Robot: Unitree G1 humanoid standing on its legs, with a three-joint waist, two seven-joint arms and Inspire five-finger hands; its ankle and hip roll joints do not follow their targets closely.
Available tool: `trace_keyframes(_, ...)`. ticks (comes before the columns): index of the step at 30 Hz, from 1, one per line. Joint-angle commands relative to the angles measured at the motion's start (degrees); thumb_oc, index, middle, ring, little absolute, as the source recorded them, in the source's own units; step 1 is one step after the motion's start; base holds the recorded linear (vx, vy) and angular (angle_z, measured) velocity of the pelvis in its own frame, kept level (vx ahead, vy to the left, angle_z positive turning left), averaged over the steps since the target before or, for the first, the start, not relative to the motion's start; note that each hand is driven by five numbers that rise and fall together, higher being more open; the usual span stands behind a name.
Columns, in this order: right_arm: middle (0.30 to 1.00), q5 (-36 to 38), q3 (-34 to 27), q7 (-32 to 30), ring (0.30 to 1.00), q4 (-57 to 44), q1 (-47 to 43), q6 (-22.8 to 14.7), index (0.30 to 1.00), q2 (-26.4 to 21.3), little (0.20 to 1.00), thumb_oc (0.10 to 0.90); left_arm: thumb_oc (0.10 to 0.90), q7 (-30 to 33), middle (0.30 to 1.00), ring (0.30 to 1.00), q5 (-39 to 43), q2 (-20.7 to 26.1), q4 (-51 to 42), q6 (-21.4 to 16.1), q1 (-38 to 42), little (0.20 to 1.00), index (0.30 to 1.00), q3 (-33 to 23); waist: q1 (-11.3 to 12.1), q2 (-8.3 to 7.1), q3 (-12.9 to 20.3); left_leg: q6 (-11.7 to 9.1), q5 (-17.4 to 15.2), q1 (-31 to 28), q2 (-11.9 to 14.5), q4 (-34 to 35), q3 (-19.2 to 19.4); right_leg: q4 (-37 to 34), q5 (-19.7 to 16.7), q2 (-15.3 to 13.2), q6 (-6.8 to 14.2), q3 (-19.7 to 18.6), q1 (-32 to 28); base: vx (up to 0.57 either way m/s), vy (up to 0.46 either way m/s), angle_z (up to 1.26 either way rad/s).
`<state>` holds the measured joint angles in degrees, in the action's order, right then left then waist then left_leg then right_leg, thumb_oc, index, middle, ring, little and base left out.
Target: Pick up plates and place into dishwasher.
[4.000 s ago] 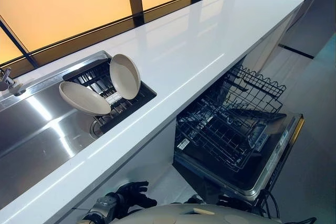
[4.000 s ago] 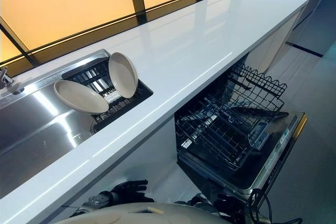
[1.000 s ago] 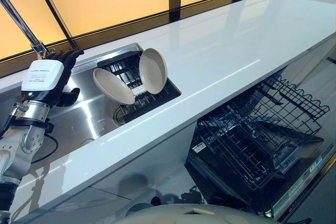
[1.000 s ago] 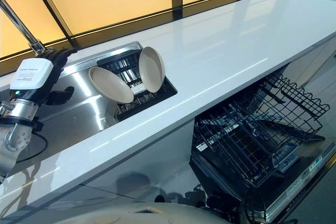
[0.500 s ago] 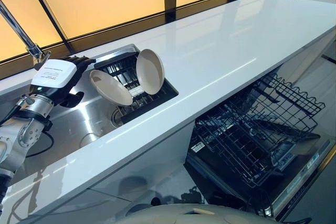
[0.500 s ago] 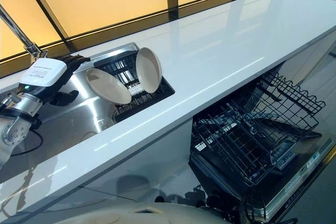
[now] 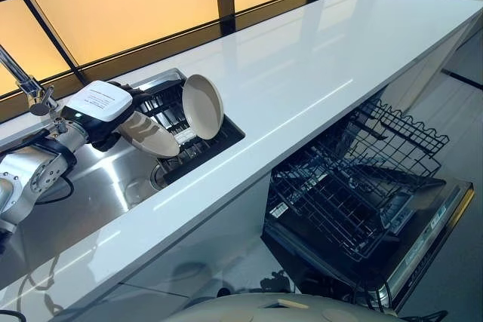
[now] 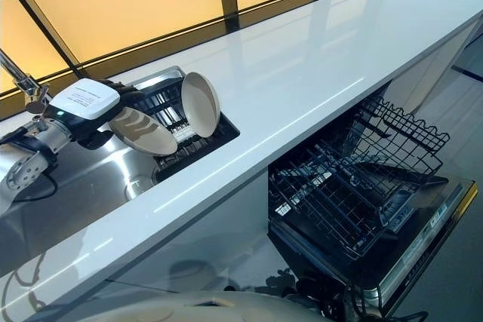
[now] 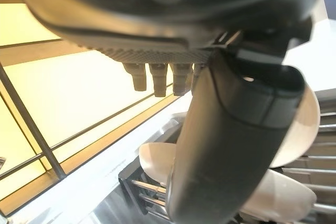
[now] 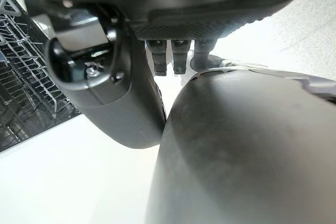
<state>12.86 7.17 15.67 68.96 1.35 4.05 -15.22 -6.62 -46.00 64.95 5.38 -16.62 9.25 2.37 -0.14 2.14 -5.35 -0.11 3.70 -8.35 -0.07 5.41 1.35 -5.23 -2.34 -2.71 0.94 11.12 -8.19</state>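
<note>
The left hand is seen over the sink, at the leaning plate in the black rack; its fingers lie behind the plate's rim, and whether they grip it cannot be told. A second plate is stood nearly upright in the same rack, just beside the first. The right hand is shown low, with its fingers spread and nothing held. The dishwasher is open under the white counter, its wire basket pulled out.
</note>
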Motion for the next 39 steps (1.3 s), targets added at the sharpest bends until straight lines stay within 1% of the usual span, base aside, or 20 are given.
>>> trace_keyframes(1,0.9,-1.47,0.74,1.96,0.9,1.22,-0.74,0.77,0.9,-3.59,0.9,0.8,0.8,-0.71,0.9,0.9,-0.77,5.41,1.13,0.94,12.16,0.9,0.9,-2.63,-0.86,2.37,-0.84,2.53,-7.9,-1.94,-3.34,-0.41,2.4,4.7,5.52,1.7,3.61,-0.52,-0.15,0.0,0.0,0.0)
trace_keyframes(13,0.9,-1.25,0.87,2.1,0.9,0.74,-0.71,0.88,0.9,-3.93,0.9,0.8,0.8,-8.95,0.9,0.9,0.96,5.28,0.87,0.96,15.24,0.9,0.9,-0.21,-1.19,2.39,-1.18,2.63,-7.91,-1.86,-3.41,-0.41,2.38,4.69,5.37,1.95,3.69,-1.1,0.11,0.0,-0.001,-0.03)
trace_keyframes(20,0.9,-1.11,1.08,2.22,0.9,0.5,-0.96,1.02,0.9,-4.01,0.9,0.8,0.8,-10.9,0.9,0.9,0.74,4.51,2.44,0.97,16.04,0.9,0.9,1.33,-1.48,2.3,-1.2,2.57,-7.96,-1.89,-3.38,-0.41,2.64,4.39,5.26,2.12,3.72,-1.44,0.02,0.0,0.0,0.0)
trace_keyframes(21,0.9,-1.05,1.11,2.17,0.9,0.39,-0.89,1.06,0.9,-3.94,0.9,0.8,0.687,-11.51,0.804,0.804,0.8,4.3,2.81,1.21,16.37,0.787,0.804,1.94,-1.54,2.27,-1.25,2.59,-7.95,-1.89,-3.34,-0.41,2.72,4.41,5.24,2.16,3.71,-1.51,0.05,0.0,0.0,0.0)
trace_keyframes(22,0.9,-1.04,1.09,2.16,0.9,0.38,-0.89,1.06,0.9,-3.93,0.9,0.8,0.624,-11.55,0.749,0.749,0.77,4.29,2.83,1.24,16.42,0.724,0.749,2.0,-1.53,2.26,-1.25,2.59,-7.95,-1.9,-3.34,-0.41,2.73,4.41,5.24,2.16,3.71,-1.52,0.05,0.0,0.0,0.0)
trace_keyframes(23,0.9,-1.08,1.11,2.13,0.9,0.21,-0.84,1.14,0.9,-4.02,0.9,0.8,0.344,-12.09,0.509,0.509,0.95,4.26,3.15,1.29,16.54,0.444,0.509,2.48,-1.66,2.27,-1.3,2.57,-7.92,-1.85,-3.32,-0.41,2.76,4.43,5.23,2.2,3.71,-1.59,0.12,0.0,0.0,0.0)
trace_keyframes(24,0.9,-1.07,1.08,2.1,0.9,0.16,-0.81,1.18,0.9,-4.06,0.9,0.8,0.262,-12.42,0.439,0.439,1.3,4.2,3.33,1.49,16.69,0.362,0.439,2.87,-1.72,2.29,-1.28,2.57,-7.91,-1.83,-3.33,-0.41,2.79,4.42,5.21,2.22,3.71,-1.61,0.16,0.0,0.0,0.0)
trace_keyframes(25,0.9,-1.05,1.06,2.06,0.9,0.16,-0.81,1.21,0.9,-4.06,0.9,0.8,0.221,-12.63,0.404,0.404,1.17,4.03,3.42,1.62,16.8,0.321,0.404,3.14,-1.76,2.29,-1.28,2.58,-7.91,-1.84,-3.33,-0.41,2.81,4.39,5.2,2.24,3.71,-1.63,0.15,0.0,0.0,0.0)
trace_keyframes(26,0.9,-0.94,1.1,1.94,0.9,0.2,-0.9,1.27,0.9,-4.03,0.9,0.8,0.1,-12.61,0.3,0.3,1.21,3.79,3.61,1.74,16.96,0.2,0.3,3.59,-1.81,2.3,-1.31,2.57,-7.9,-1.84,-3.32,-0.41,2.86,4.38,5.19,2.26,3.71,-1.68,0.16,0.0,0.0,0.0)
trace_keyframes(30,0.9,-0.82,1.02,1.89,0.9,0.19,-0.93,1.35,0.9,-4.12,0.9,0.8,0.1,-12.05,0.3,0.3,1.51,3.43,4.26,1.74,17.38,0.2,0.3,4.56,-1.91,2.27,-1.41,2.53,-7.89,-1.8,-3.29,-0.41,3.07,4.21,5.07,2.3,3.74,-1.75,0.15,0.0,-0.001,-0.01)
trace_keyframes(39,0.9,-0.4,0.85,1.88,0.9,0.27,-0.97,1.05,0.9,-4.14,0.9,0.8,0.1,-8.7,0.3,0.3,-2.01,3.3,4.62,3.13,18.41,0.2,0.3,4.96,-2.06,2.14,-1.35,2.39,-7.84,-1.68,-3.3,-0.41,3.34,3.59,4.82,2.42,3.7,-1.94,0.01,-0.01,-0.001,-0.04)
